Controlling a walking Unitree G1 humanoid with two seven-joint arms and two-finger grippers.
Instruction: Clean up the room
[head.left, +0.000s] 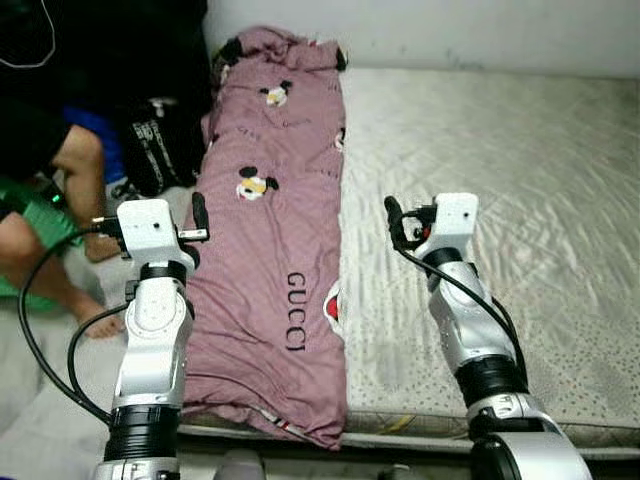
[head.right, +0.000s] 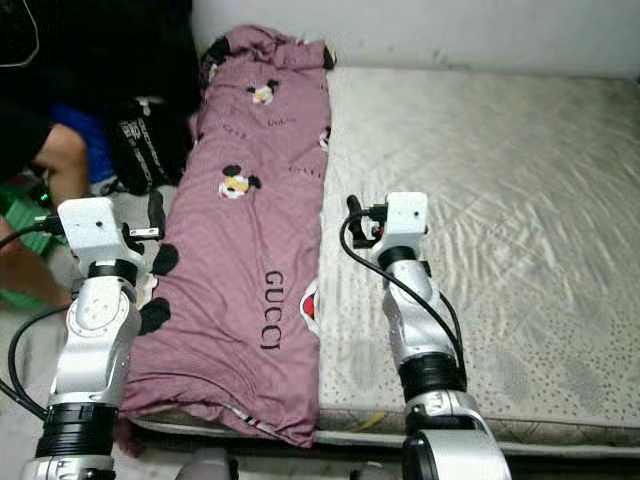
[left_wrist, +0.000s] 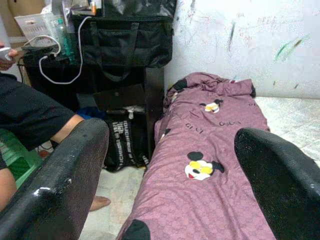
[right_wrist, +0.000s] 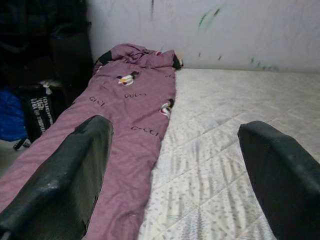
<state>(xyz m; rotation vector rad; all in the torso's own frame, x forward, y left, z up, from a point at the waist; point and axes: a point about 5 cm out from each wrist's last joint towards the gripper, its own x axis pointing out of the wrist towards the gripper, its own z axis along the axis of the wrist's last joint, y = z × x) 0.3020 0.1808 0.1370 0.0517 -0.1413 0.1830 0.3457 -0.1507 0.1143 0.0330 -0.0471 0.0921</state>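
Item one: a mauve blanket (head.left: 270, 240), folded into a long strip, printed with cartoon mouse faces and lettering. We find it lying along the left edge of the mattress (head.left: 500, 200), its far end bunched against the wall (left_wrist: 240, 35) at the far left corner, its near end drooping slightly over the near edge.

Item two: the mattress itself, pale quilted cover, bare on the right of the blanket.

Item three: our left gripper (head.left: 197, 222), raised over the blanket's left border near the mattress's left edge, fingers (left_wrist: 60, 185) spread wide and holding nothing.

Item four: our right gripper (head.left: 397, 222), held above the bare mattress just right of the blanket's right border, toward the near edge. Its fingers (right_wrist: 65, 185) are likewise wide apart and empty.

Item five: beside the left edge of the mattress, a person's bent leg (head.left: 85, 200) with a bare foot on the floor, a black printed bag (head.left: 155, 145) on the floor, and a larger black bag (left_wrist: 125, 35) on dark furniture against the wall.
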